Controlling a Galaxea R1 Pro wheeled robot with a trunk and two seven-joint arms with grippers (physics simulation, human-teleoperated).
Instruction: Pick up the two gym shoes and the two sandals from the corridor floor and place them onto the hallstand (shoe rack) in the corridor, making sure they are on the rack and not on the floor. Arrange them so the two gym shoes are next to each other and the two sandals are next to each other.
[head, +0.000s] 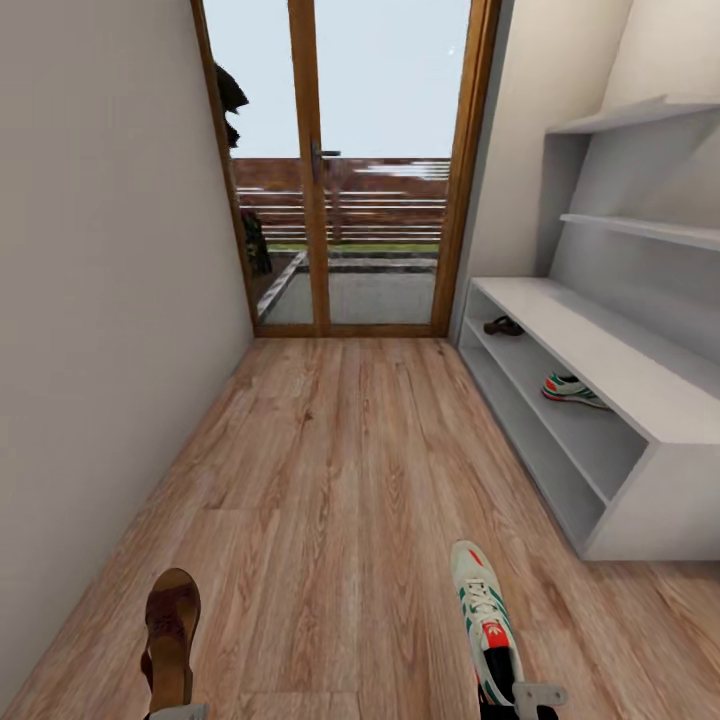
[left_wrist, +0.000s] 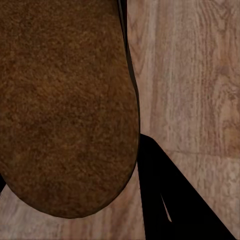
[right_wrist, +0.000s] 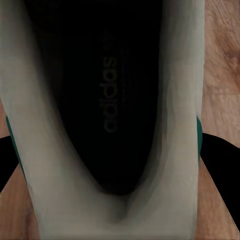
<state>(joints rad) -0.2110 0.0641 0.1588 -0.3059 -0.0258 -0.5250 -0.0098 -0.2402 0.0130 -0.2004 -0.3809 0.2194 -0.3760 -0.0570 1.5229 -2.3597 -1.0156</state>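
My left gripper (head: 178, 712) is shut on the heel end of a brown sandal (head: 170, 630), which points ahead above the corridor floor (head: 330, 480); its insole (left_wrist: 65, 105) looms close in the left wrist view beside one black finger (left_wrist: 172, 200). My right gripper (head: 522, 700) is shut on a white gym shoe (head: 480, 610) with green stripes, whose dark inside (right_wrist: 100, 90) sits between black fingers (right_wrist: 220, 160). The grey hallstand (head: 610, 360) runs along the right wall. On its upper open tier lie another sandal (head: 503, 326) at the far end and another gym shoe (head: 573, 390) nearer me.
A wood-framed glass door (head: 340, 170) closes the corridor's far end. A plain wall (head: 100, 300) lines the left side. Two grey wall shelves (head: 640, 225) hang above the hallstand.
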